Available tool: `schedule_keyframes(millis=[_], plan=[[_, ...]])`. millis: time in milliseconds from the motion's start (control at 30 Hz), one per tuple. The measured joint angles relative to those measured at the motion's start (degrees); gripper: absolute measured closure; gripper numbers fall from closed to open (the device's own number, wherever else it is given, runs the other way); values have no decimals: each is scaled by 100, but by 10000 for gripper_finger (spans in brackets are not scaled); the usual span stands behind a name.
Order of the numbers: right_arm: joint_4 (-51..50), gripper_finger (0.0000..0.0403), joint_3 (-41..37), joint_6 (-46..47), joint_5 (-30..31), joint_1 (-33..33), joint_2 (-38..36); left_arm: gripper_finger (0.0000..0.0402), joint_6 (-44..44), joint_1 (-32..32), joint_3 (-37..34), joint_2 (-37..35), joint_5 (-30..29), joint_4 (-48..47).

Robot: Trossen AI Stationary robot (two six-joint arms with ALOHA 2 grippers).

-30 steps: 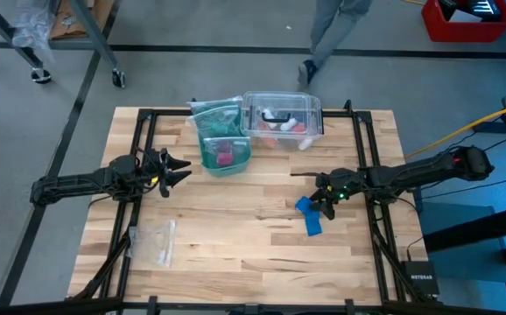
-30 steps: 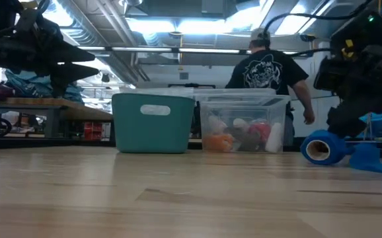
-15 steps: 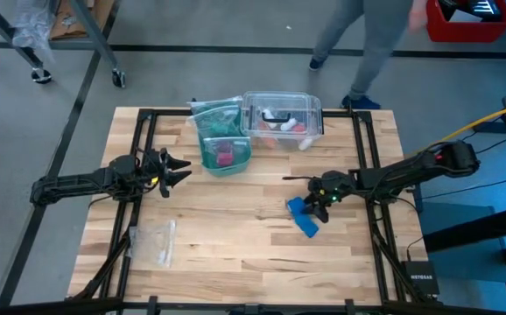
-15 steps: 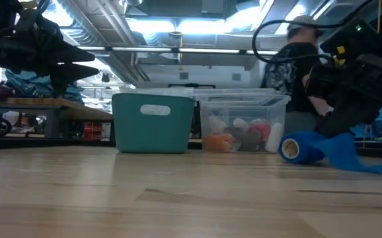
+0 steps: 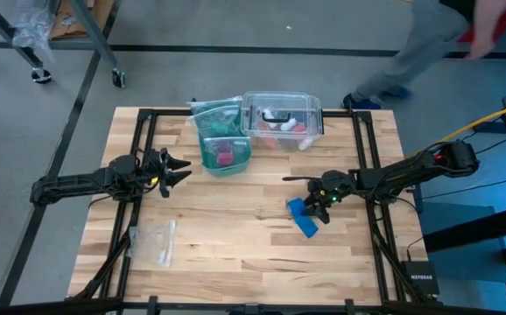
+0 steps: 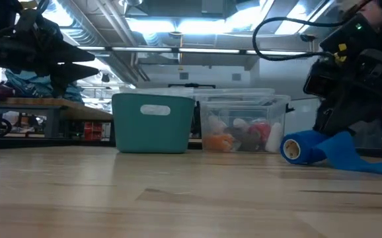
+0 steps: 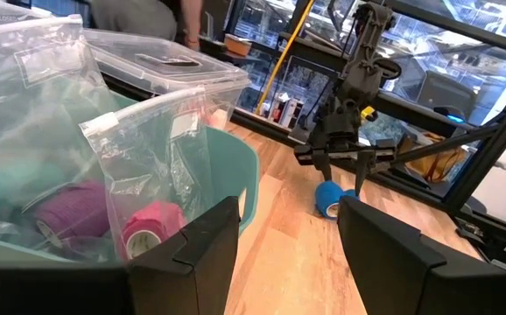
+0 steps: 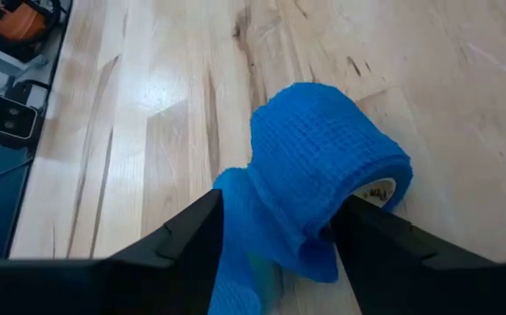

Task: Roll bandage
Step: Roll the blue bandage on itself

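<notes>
The blue bandage (image 5: 304,217) lies on the table right of centre. Its rolled part (image 6: 300,147) rests on its side and a loose strip (image 6: 349,156) trails from it toward the near right. My right gripper (image 8: 277,203) slants down over it, open. Its fingers stand on either side of the strip, just behind the roll (image 8: 323,162). My left gripper (image 5: 183,169) hangs open and level at the table's left, beside the teal bin, holding nothing. My right gripper comes at the bandage slanting down from the table's right. Its fingers straddle the loose strip where it leaves the roll (image 8: 314,236). I cannot tell whether either finger touches the roll or the strip. The bandage lies on the table.
A teal bin (image 5: 225,150) stuffed with zip bags and a clear lidded box (image 5: 282,114) stand at the far middle. A clear zip bag (image 5: 154,241) lies near left. Black frame rails (image 5: 364,157) run along both sides. A person (image 5: 428,39) walks beyond the far edge.
My right gripper has gone toward the table's left, sunk a little and tipped further down, then kept still. The bandage's rolled part has shifted toward the table's left with it, while the end of the loose strip has stayed where it was.
</notes>
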Motion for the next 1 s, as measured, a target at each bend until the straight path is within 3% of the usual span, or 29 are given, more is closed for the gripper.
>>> schedule_keyframes(millis=[233,867,1000], plan=[[427,194,0,9,117,0,0,216,-2,2,0,0,0,0],[403,194,0,13,518,0,0,216,-1,0,0,2,0,0],[399,209,0,13,524,0,0,216,-1,0,0,0,0,-1]])
